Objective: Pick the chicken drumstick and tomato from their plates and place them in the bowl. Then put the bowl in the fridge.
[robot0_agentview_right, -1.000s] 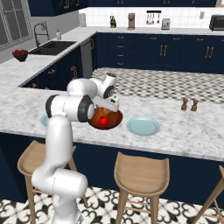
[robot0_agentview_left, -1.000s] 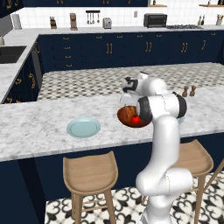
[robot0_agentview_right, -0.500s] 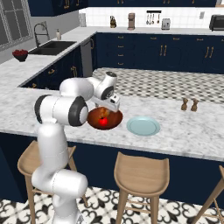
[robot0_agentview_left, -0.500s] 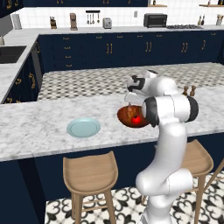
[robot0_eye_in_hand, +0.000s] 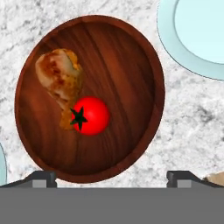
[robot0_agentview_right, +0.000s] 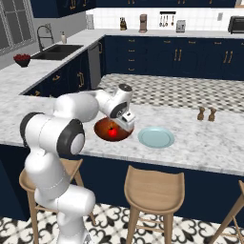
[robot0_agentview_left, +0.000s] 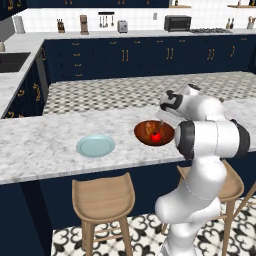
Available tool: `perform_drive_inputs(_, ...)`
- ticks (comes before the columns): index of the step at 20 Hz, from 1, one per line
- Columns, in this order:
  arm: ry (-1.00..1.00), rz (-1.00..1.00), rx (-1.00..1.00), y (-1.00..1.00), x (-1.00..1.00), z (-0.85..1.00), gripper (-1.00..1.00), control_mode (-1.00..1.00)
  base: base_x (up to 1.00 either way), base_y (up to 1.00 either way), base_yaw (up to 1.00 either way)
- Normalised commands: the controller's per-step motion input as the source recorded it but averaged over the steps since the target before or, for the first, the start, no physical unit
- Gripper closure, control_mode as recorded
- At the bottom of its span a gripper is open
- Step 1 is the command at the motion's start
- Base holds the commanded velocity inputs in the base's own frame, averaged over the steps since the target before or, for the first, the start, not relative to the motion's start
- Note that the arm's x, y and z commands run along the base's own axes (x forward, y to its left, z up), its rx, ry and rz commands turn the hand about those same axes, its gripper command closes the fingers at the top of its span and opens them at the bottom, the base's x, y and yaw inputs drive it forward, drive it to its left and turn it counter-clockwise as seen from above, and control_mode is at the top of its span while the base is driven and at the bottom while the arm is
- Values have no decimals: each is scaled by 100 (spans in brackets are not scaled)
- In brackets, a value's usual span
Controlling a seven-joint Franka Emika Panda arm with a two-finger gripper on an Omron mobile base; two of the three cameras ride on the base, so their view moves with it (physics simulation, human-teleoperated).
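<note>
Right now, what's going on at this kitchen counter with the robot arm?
The white arm is leaning over the marble counter with its claw open just above the wooden bowl, holding nothing. The chicken drumstick and the tomato both lie in the bowl, touching each other. A pale blue plate sits empty beside the bowl. The bowl is still on the counter, so the fridge step is not yet done.

A home kitchen: navy cabinets (robot0_agentview_left: 125,55) with brass handles and a toaster oven (robot0_agentview_left: 177,23) beyond the pincer (robot0_agentview_left: 162,116), a sink (robot0_agentview_right: 57,51), wooden stools (robot0_agentview_left: 102,197) under the marble desk (robot0_agentview_left: 40,145).
</note>
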Motion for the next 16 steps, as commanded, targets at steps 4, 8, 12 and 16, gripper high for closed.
perform_drive_inputs(4,2,2,14,-46,-2,-15,-100,-100,0,0,0)
perform_drive_inputs(8,1,0,5,-44,0,-23,-100,-100,0,0,0)
perform_drive_inputs(12,0,0,5,-5,6,-36,-100,-100,0,0,0)
perform_drive_inputs(16,0,0,7,1,20,-43,-100,-100,0,0,0)
